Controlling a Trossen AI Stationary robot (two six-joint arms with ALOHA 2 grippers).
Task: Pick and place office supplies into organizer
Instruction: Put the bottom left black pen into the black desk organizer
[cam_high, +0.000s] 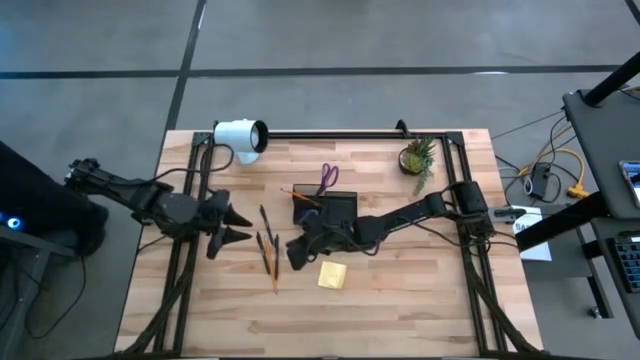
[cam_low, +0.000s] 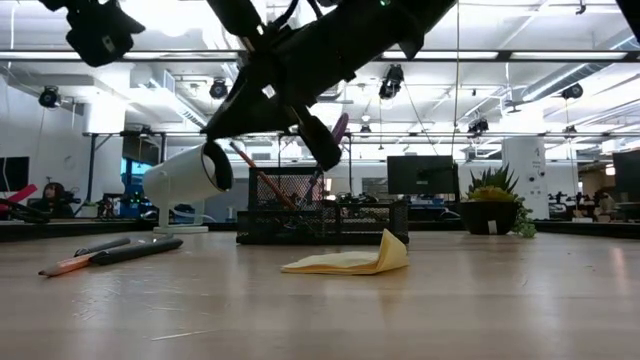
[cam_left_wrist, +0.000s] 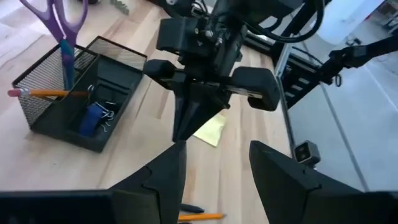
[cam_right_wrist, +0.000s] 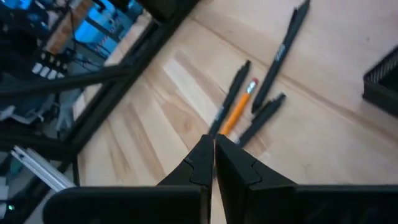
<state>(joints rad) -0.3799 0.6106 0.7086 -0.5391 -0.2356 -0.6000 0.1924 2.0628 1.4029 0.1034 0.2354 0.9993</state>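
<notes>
The organizer (cam_high: 338, 208), a dark mesh tray, stands mid-table. Purple-handled scissors (cam_left_wrist: 59, 18) stand upright in its taller end, an orange pencil (cam_left_wrist: 50, 93) lies across it, and a blue clip (cam_left_wrist: 93, 118) lies inside. A yellow sticky-note pad (cam_high: 332, 274) lies flat on the table in front of it. Dark pens and an orange pencil (cam_right_wrist: 239, 106) lie side by side on the wood left of the pad. My right gripper (cam_high: 297, 252) hangs shut and empty above the table between the pens and the pad. My left gripper (cam_high: 238, 226) stands open left of the pens, holding nothing.
A white cylindrical lamp (cam_high: 240, 135) lies at the far left corner and a small potted plant (cam_high: 417, 157) stands at the far right. A black bar (cam_high: 330, 133) runs along the far edge. Bare wood lies along the near edge.
</notes>
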